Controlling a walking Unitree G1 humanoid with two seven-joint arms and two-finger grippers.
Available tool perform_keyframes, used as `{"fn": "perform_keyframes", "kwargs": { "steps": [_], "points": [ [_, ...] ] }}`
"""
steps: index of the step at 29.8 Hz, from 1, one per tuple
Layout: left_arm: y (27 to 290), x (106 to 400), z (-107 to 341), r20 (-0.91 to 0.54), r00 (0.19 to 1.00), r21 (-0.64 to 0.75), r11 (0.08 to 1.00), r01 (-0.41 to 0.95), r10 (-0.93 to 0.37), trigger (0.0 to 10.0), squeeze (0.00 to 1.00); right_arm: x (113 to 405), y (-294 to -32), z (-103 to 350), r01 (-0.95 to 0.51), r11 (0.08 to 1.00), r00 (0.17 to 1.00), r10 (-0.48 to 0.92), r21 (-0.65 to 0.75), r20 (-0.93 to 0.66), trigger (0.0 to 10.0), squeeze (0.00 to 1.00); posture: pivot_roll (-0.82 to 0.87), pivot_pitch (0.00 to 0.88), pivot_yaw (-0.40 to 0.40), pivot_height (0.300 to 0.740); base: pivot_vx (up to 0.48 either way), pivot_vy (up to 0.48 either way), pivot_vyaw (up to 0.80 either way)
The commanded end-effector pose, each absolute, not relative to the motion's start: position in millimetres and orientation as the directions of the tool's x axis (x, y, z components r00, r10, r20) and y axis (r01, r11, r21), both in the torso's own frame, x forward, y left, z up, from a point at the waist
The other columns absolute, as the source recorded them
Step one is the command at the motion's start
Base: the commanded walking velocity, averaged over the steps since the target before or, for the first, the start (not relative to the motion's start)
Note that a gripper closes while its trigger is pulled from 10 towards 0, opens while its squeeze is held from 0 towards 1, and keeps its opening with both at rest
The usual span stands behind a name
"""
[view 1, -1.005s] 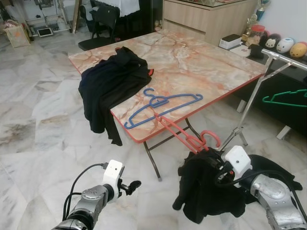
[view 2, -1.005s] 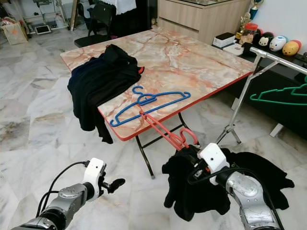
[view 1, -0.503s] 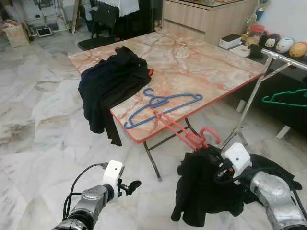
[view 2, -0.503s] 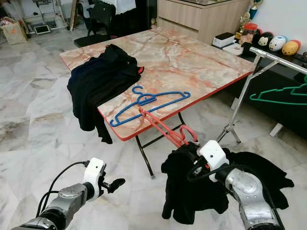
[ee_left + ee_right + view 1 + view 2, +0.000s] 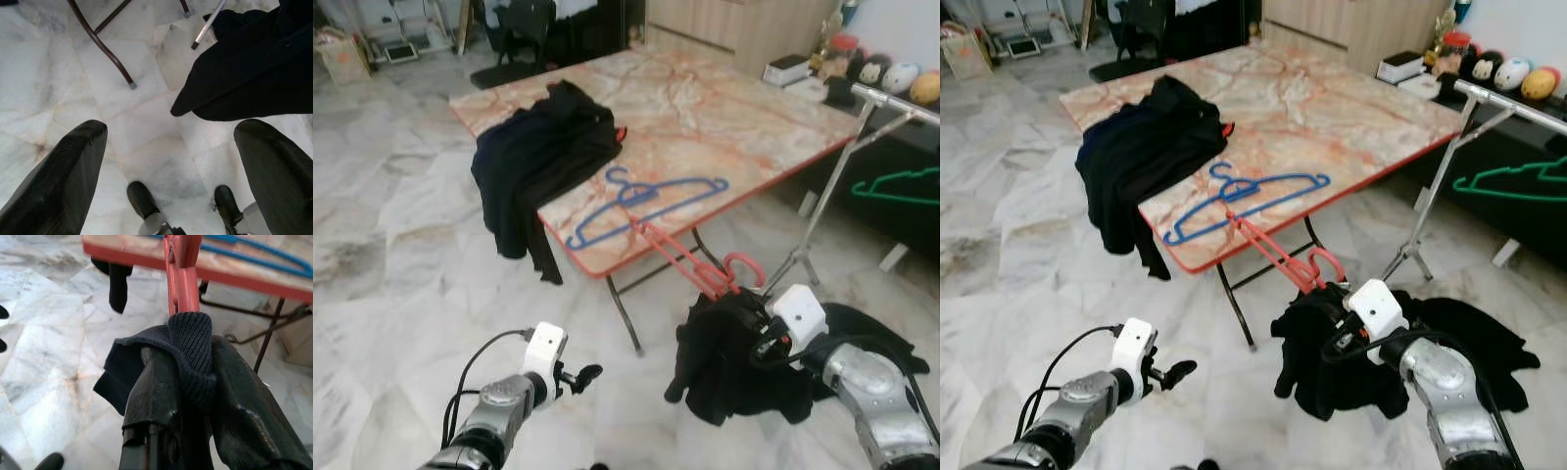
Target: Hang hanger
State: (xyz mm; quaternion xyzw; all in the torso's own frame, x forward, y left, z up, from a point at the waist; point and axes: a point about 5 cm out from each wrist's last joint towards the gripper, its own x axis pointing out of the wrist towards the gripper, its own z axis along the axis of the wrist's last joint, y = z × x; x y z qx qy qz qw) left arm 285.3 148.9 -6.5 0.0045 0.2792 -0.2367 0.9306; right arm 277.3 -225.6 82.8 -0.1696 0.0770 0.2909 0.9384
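Looking from your left, you are seeing the left gripper [image 5: 585, 373] hanging low at about seven o'clock over the marble floor [image 5: 391, 284], its fingers [image 5: 63, 176] spread wide apart with nothing between them. Up at about eleven o'clock, a heap of dark clothes [image 5: 538, 162] is lying on the near-left corner of the marble-topped table [image 5: 724, 108] and drooping over its edge. Moving toward twelve o'clock, a blue hanger [image 5: 641, 201] is resting flat on the tabletop near the front edge. Just right of centre, the red hanger [image 5: 690, 269] is slanting down from that table edge, its upper end lying against the blue hanger and its hooked end reaching the right gripper [image 5: 744, 318] at about five o'clock. You are pinching this red hanger together with a black garment [image 5: 734, 367]: in the right wrist view the ribbed collar [image 5: 193, 352] is wrapping around the red bars, and the two fingers [image 5: 151, 391] are pressing in on the cloth from either side. The garment is dangling below the gripper, clear of the table, and part of it is spreading out by the floor to the right. Farther right, at about two o'clock, a silver clothes rail [image 5: 891, 103] is standing beside the table, with a green hanger [image 5: 891, 186] hanging on it.
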Motion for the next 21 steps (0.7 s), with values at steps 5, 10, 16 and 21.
{"fn": "perform_keyframes", "kwargs": {
  "steps": [5, 10, 16, 21],
  "points": [
    [151.7, 284.0, -7.0, -0.519, 0.733, -0.126, 0.888, 0.442, -0.439, 10.0, 0.00, 281.9, -227.2, 91.9, -0.551, 0.782, 0.834, 0.512, -0.292, -0.203, 10.0, 0.00, -0.07, 0.000, 0.061, 0.740, -0.262, 0.000, 0.00],
    [151.5, 284.0, -6.9, -0.518, 0.733, -0.126, 0.887, 0.443, -0.440, 10.0, 0.00, 282.9, -227.4, 92.4, -0.549, 0.782, 0.836, 0.510, -0.296, -0.203, 10.0, 0.00, -0.07, 0.000, 0.060, 0.740, -0.265, 0.000, 0.00],
    [152.1, 284.0, -6.8, -0.518, 0.734, -0.126, 0.888, 0.442, -0.439, 10.0, 0.00, 283.6, -228.0, 92.8, -0.547, 0.783, 0.837, 0.509, -0.296, -0.201, 10.0, 0.00, -0.07, 0.000, 0.059, 0.740, -0.266, 0.000, 0.00],
    [152.1, 283.7, -6.9, -0.517, 0.734, -0.127, 0.887, 0.444, -0.441, 10.0, 0.00, 284.4, -228.8, 92.9, -0.543, 0.786, 0.840, 0.505, -0.296, -0.199, 10.0, 0.00, -0.07, 0.000, 0.059, 0.740, -0.271, 0.000, 0.00]
  ]
}}
